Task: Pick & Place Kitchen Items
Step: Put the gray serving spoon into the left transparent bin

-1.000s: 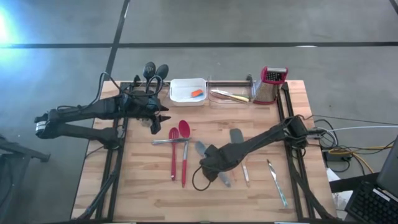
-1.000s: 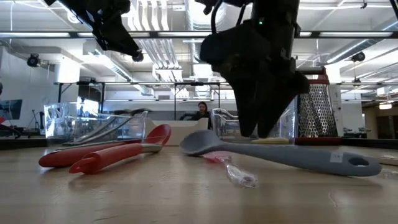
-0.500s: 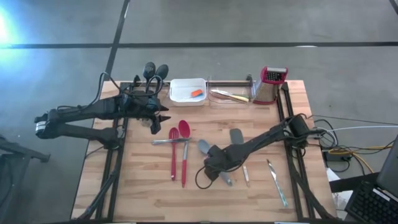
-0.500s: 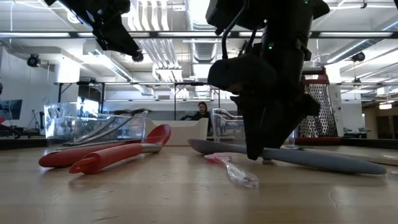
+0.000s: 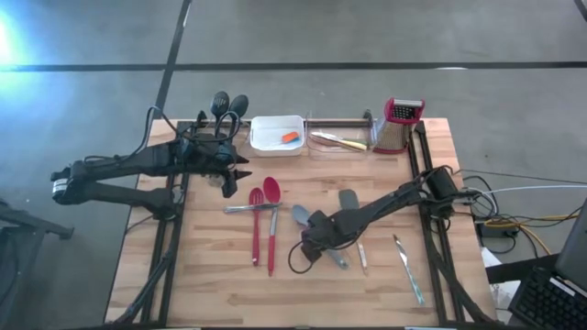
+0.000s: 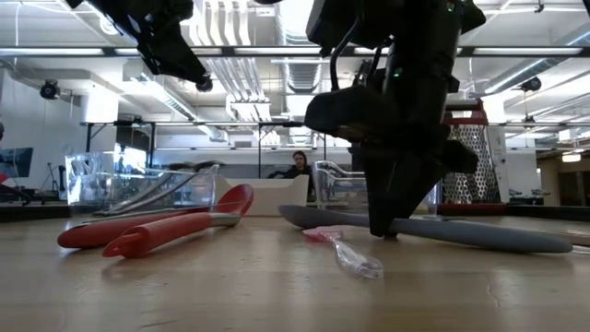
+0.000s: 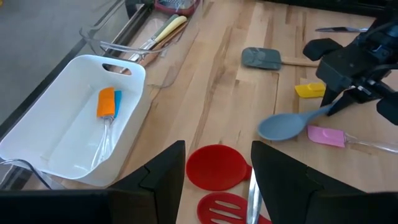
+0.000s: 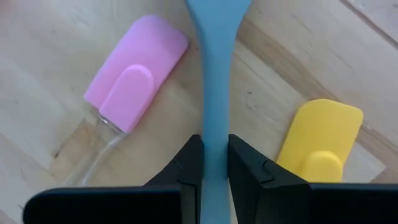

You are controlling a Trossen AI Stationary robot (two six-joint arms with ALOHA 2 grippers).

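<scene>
High view: the right gripper (image 5: 318, 244) sits low over the grey spoon (image 5: 300, 217) mid-table, on its handle; the left gripper (image 5: 240, 165) waits near the tray (image 5: 261, 124).

Low view: the spoon (image 6: 433, 230) lies flat — light, stiff, likely slick.

Right wrist view: fingers (image 8: 188, 160) pinch the thin handle (image 8: 216, 74), which runs between them; a mid-handle hold looks balanced. Pink spatula (image 8: 134, 74) and yellow spatula (image 8: 320, 137) flank it.

Left wrist view: fingers (image 7: 165, 171) spread, empty.

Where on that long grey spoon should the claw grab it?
On the slim handle, from straight above. The grey spoon lies flat, and the right claw already straddles its narrow handle between the pink spatula and yellow spatula.
</scene>
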